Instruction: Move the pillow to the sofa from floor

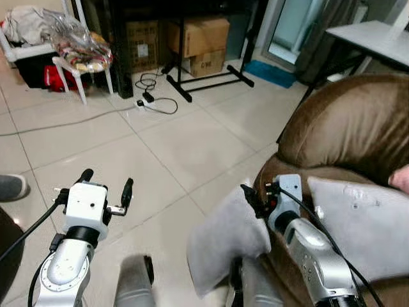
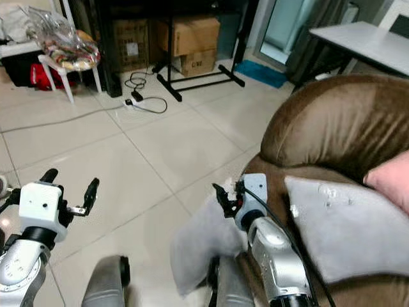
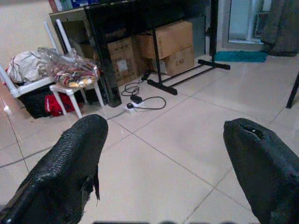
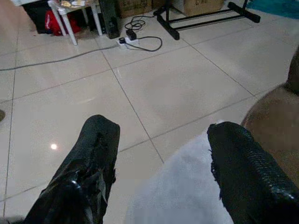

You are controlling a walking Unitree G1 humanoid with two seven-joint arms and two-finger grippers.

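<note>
A grey pillow (image 1: 223, 243) leans against the front of the brown sofa (image 1: 345, 128), its lower end down by my legs. My right gripper (image 1: 257, 195) is at the pillow's upper edge, beside the sofa seat. In the right wrist view its fingers (image 4: 233, 158) stand wide apart, open, with the pillow (image 4: 182, 191) just below them. A second grey pillow (image 1: 364, 224) lies on the sofa seat. My left gripper (image 1: 106, 182) is held open over bare floor tiles to the left, with nothing in it.
A pinkish shape (image 2: 391, 179) shows at the right edge above the sofa pillow. Further back are a white chair with bags (image 1: 80, 48), a power strip and cable (image 1: 150, 99), a black stand (image 1: 204, 83), cardboard boxes (image 1: 198, 35) and a table (image 1: 370, 38). A shoe (image 1: 11, 187) is at the left.
</note>
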